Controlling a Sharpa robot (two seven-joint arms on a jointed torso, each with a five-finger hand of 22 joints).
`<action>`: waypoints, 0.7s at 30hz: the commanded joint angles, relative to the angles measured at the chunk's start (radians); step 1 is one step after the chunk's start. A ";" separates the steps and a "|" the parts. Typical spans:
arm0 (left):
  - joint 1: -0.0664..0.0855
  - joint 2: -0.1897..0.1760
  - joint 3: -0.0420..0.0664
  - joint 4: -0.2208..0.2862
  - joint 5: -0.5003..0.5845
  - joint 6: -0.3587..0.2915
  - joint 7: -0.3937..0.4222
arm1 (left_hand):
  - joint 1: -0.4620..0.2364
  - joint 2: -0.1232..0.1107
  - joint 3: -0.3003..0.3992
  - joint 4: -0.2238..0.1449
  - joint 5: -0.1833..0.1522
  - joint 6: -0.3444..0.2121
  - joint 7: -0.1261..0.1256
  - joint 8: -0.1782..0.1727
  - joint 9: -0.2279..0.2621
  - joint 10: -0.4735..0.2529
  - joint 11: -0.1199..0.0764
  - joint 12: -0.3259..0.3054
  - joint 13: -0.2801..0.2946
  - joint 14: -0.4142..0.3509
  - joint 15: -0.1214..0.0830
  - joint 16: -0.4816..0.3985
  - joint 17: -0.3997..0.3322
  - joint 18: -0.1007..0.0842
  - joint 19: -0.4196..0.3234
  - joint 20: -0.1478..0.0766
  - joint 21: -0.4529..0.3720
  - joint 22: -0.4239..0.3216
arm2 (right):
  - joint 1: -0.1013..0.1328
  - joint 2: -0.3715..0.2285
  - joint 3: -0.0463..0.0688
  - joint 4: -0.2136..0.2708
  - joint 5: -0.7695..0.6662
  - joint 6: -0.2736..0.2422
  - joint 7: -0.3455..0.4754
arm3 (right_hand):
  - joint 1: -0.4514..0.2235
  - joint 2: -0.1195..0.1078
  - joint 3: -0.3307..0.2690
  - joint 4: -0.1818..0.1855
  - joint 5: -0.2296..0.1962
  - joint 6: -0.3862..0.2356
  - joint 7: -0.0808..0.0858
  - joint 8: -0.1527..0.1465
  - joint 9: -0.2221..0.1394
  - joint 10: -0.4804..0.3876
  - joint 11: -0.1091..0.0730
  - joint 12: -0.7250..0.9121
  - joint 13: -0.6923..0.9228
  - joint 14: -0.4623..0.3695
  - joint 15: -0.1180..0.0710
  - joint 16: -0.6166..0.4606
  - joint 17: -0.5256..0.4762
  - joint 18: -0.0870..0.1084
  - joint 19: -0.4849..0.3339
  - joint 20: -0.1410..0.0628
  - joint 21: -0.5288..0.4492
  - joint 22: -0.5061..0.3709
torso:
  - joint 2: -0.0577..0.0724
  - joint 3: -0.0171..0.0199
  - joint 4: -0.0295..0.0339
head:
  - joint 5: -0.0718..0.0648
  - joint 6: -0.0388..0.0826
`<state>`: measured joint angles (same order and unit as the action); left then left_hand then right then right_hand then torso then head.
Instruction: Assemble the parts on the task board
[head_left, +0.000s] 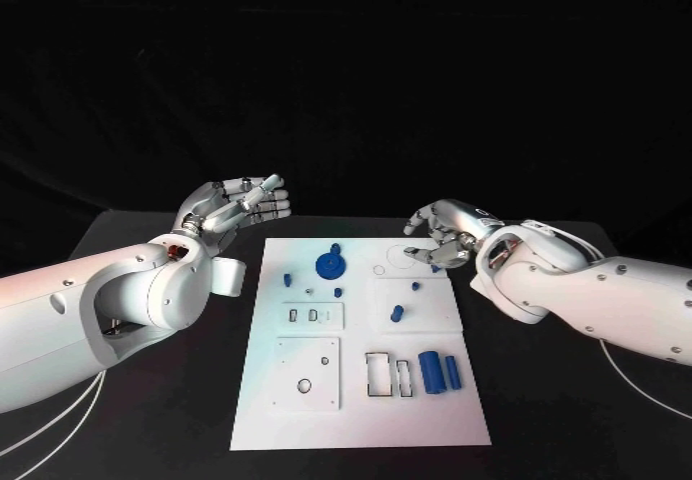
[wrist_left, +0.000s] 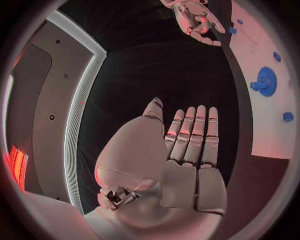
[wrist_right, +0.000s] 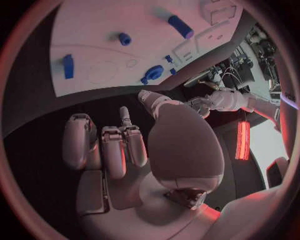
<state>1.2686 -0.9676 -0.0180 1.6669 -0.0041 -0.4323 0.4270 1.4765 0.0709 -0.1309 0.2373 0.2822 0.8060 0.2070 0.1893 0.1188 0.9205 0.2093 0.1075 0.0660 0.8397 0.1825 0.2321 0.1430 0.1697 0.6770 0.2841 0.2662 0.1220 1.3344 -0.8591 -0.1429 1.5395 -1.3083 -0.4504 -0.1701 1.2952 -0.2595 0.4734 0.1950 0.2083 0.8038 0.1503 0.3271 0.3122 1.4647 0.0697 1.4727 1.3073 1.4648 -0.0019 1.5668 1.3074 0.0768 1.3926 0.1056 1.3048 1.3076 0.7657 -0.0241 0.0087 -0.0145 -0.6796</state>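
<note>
— Where was the white rectangular task board (head_left: 361, 420) in relation to the two silver hands?

— It lay flat on the black table (head_left: 130, 400), between them. The left hand (head_left: 235, 208) was raised beside the board's far left corner, off its edge and touching nothing. The right hand (head_left: 443, 235) hung over the far right corner of the plate.

— How were the fingers set?

— On the left hand they were stretched out straight and side by side, the thumb standing apart, the palm bare; the left wrist view showed the same, with nothing between fingers (wrist_left: 195, 135) and thumb. On the right hand the fingers (wrist_right: 115, 145) were curled partly inward, and its wrist view showed nothing in them. The tips did not meet the board.

— And the blue pieces?

— The round blue toothed gear (head_left: 333, 265) sat on the far part of the board, between the two hands, nearer the right fingertips than the left ones yet clear of both. A small blue peg (head_left: 287, 279) stood on the left hand's side of the gear. A short blue cylinder (head_left: 397, 314) lay nearer the robot than the right fingers, and a small blue stud (head_left: 414, 286) stood between it and them. Two long blue cylinders (head_left: 440, 372) rested side by side well toward the robot from both hands, next to a pale rectangular frame (head_left: 378, 374).

— Was any of them touched?

— None; every piece lay apart from the fingers.
</note>
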 joint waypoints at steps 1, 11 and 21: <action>0.001 0.004 0.001 0.000 -0.002 0.022 0.006 | 0.009 -0.002 -0.005 0.001 0.002 -0.005 0.036 0.004 0.001 0.001 0.005 -0.005 -0.001 -0.009 0.002 -0.006 0.002 0.003 -0.004 0.000 -0.004 -0.001 | 0.002 -0.043 -0.001 0.001 0.143 0.120 0.139 | 0.025 -0.006 0.002 -0.021 -0.006 0.012 0.000 0.003 -0.003 -0.004 -0.002 -0.006 0.124 0.106 0.000 0.004 0.263 0.002 -0.009 0.000 -0.007 0.007 | -0.006 0.0042 -0.0094 | -0.003 -0.003; 0.000 0.011 0.001 -0.008 -0.002 0.032 0.007 | 0.009 -0.003 -0.006 0.001 0.002 -0.004 0.036 0.004 0.001 0.002 0.005 -0.005 -0.001 -0.009 0.002 -0.006 0.002 0.003 -0.005 0.000 -0.004 -0.001 | -0.014 -0.099 -0.004 -0.072 0.115 0.159 0.211 | 0.042 -0.019 -0.051 -0.041 0.010 -0.015 -0.012 -0.011 -0.016 -0.015 -0.017 -0.014 0.114 0.106 -0.010 0.004 0.263 0.005 -0.019 -0.008 -0.023 0.001 | -0.006 0.0107 -0.0132 | -0.002 -0.004; 0.000 0.013 0.001 -0.014 -0.002 0.035 0.008 | 0.009 -0.004 -0.006 0.001 0.002 -0.004 0.036 0.004 0.001 0.002 0.005 -0.006 -0.001 -0.009 0.002 -0.006 0.002 0.003 -0.005 0.000 -0.004 -0.002 | -0.034 -0.058 -0.005 -0.148 0.107 0.144 0.208 | 0.053 -0.010 -0.067 -0.044 0.005 -0.027 -0.013 -0.016 -0.020 -0.010 -0.016 -0.010 0.120 0.106 -0.013 0.004 0.263 0.003 -0.014 -0.012 -0.018 0.007 | -0.004 0.0120 -0.0123 | 0.002 -0.008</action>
<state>1.2680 -0.9569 -0.0182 1.6515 -0.0040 -0.4187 0.4269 1.4766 0.0709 -0.1309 0.2372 0.2822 0.8060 0.2070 0.1893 0.1186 0.9205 0.2093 0.1075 0.0660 0.8397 0.1825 0.2321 0.1438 0.1697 0.6771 0.2842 0.2661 0.1221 1.3031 -0.9227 -0.1474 1.3990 -1.1972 -0.3219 0.0171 1.3388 -0.2726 0.4126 0.1518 0.2188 0.7838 0.1377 0.3171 0.2935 1.4541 0.0552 1.4628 1.3081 1.4666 -0.0112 1.5668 1.3074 0.0768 1.3802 0.0997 1.2858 1.3074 0.7604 -0.0127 -0.0030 -0.0139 -0.6851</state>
